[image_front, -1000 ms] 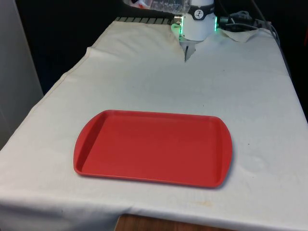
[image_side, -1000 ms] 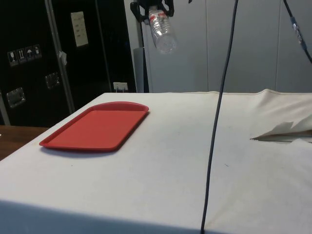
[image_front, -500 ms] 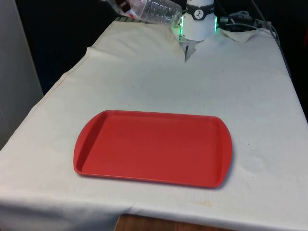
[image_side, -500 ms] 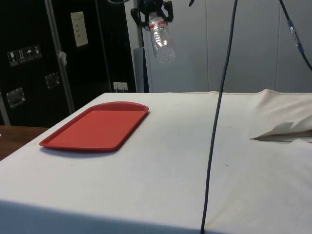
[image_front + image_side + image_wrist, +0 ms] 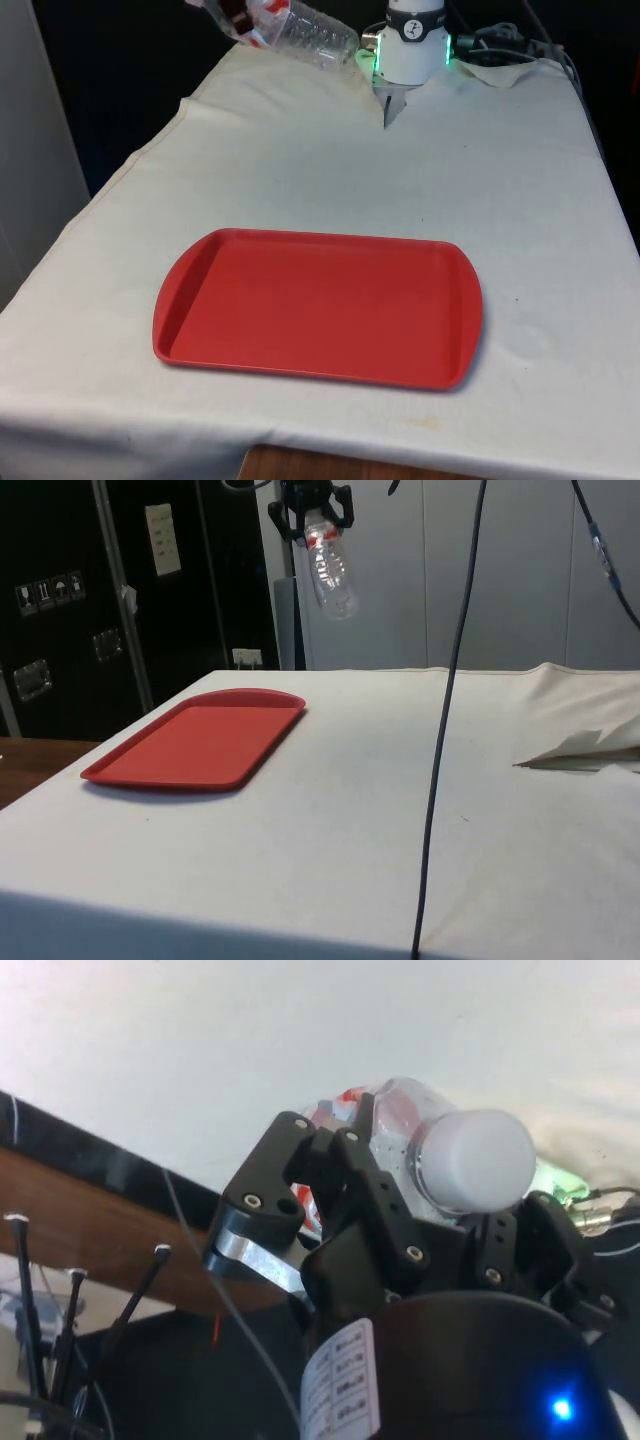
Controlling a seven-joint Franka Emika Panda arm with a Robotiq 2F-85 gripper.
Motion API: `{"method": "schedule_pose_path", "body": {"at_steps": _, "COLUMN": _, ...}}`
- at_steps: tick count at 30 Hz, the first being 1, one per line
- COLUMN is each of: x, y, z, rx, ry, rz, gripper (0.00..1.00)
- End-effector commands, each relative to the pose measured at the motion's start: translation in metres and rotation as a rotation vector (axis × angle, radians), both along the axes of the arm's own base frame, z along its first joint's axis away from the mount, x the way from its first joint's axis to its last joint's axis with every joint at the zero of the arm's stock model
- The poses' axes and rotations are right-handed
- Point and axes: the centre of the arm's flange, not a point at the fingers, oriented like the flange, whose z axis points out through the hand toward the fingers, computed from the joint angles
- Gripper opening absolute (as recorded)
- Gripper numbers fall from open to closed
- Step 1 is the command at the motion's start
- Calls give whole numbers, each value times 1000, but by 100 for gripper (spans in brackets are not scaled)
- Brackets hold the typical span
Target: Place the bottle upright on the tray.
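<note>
A clear plastic bottle (image 5: 292, 32) with a red label and a white cap (image 5: 474, 1160) hangs high above the table's left side. It is tilted, its cap end up in the gripper and its base pointing down toward the robot. My black gripper (image 5: 315, 518) is shut on the bottle's (image 5: 330, 568) neck end; in the wrist view the fingers (image 5: 268, 1196) of the gripper (image 5: 420, 1210) clamp it just under the cap. The red tray (image 5: 318, 305) lies flat on the white cloth near the front edge, well away from the bottle, and shows as a low red slab (image 5: 200, 742) in the side view.
The robot's base (image 5: 413, 45) stands at the far end with crumpled cloth (image 5: 500, 62) beside it. A black cable (image 5: 445, 730) hangs down across the side view. A fold of cloth (image 5: 590, 748) lies at the side view's right. Wood shows under the cloth's front edge (image 5: 330, 465).
The bottle has swung toward the front view's left and come down a little into view, its base tipping lower. The tray has not moved.
</note>
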Motion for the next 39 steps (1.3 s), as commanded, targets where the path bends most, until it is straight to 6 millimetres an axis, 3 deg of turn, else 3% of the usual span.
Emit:
{"method": "schedule_pose_path", "body": {"at_steps": 1, "x": 1, "y": -1, "z": 2, "rx": -26, "ry": -19, "rz": -2, "gripper": 31}}
{"method": "schedule_pose_path", "body": {"at_steps": 39, "x": 7, "y": -22, "z": 4, "rx": -209, "ry": -124, "rz": 8, "gripper": 31}}
